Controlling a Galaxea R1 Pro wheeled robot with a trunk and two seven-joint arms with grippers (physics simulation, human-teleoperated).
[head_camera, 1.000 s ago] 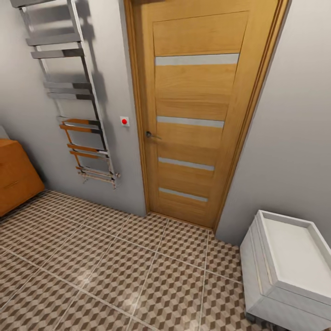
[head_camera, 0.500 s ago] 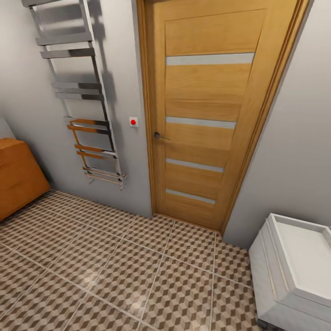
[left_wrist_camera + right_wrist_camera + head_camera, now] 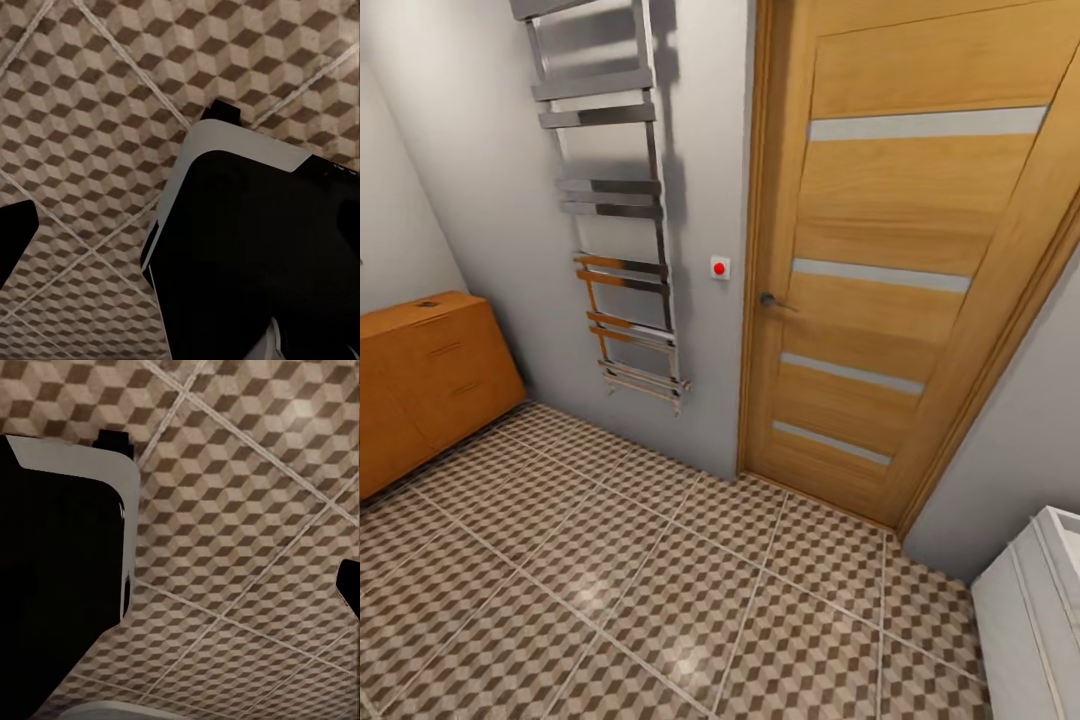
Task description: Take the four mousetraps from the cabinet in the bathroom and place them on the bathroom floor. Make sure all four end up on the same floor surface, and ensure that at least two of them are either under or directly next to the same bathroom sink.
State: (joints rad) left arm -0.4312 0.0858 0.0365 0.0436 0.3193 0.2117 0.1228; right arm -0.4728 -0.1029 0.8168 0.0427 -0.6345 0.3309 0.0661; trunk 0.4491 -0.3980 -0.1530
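The orange-brown cabinet [image 3: 425, 385] stands against the left wall in the head view, drawers shut. A tiny dark speck [image 3: 428, 303] lies on its top, probably one of the mousetraps. The other mousetraps are out of view. The cube-pattern bathroom floor [image 3: 660, 580] spreads across the lower half. At the bottom right corner is the white drawer unit with a sliver of its top rim [image 3: 1063, 528]. One dark fingertip [image 3: 15, 240] of my left gripper and one fingertip [image 3: 350, 585] of my right gripper sit at the picture edges, far from centre, holding nothing, both above floor tiles.
A chrome towel radiator [image 3: 615, 200] hangs on the back wall beside a shut wooden door [image 3: 900, 260] with a red button [image 3: 719, 267] between them. My own white and black body [image 3: 247, 247] [image 3: 60, 547] stands on the tiles.
The camera has swung left: door and radiator slid rightward in the picture, more of the cabinet shows, and the white drawer unit has nearly left at the right. Nothing in the room itself moved.
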